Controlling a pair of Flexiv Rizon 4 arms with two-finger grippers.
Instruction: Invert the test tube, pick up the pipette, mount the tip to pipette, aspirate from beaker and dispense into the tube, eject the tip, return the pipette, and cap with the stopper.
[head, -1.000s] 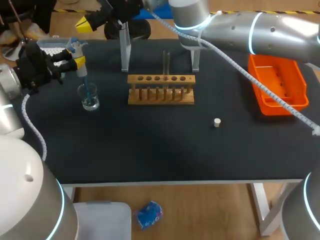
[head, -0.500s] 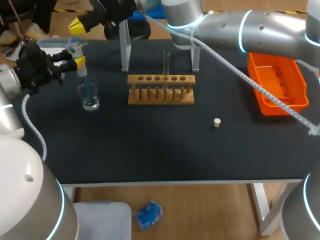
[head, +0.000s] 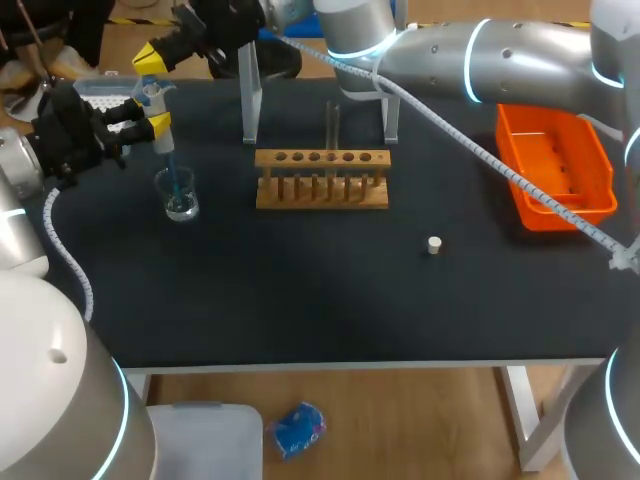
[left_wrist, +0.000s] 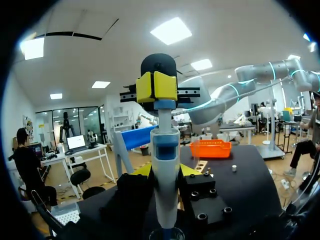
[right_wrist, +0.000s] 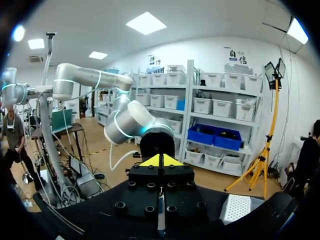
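Note:
My left gripper (head: 152, 122) (left_wrist: 165, 173) is shut on the white and blue pipette (head: 158, 108) (left_wrist: 165, 145), held upright with its tip down in the glass beaker (head: 179, 197) (left_wrist: 165, 233) of blue liquid. My right arm reaches across to the far left. Its gripper (head: 151, 58) (left_wrist: 156, 86) (right_wrist: 160, 161) is shut, its yellow tips right on top of the pipette's plunger. The test tube (head: 332, 124) stands upright in the wooden rack (head: 322, 180). The stopper (head: 434, 244) (left_wrist: 233, 168) lies on the mat, right of the rack.
An orange bin (head: 556, 165) (left_wrist: 210, 148) sits at the right edge. A clear pipette stand (head: 251, 100) rises behind the rack. The tip box (head: 100, 90) (right_wrist: 239, 208) is at the far left corner.
My right arm has swung further left and slightly down, bringing its shut gripper over the pipette's top. The left arm and pipette have stayed in place.

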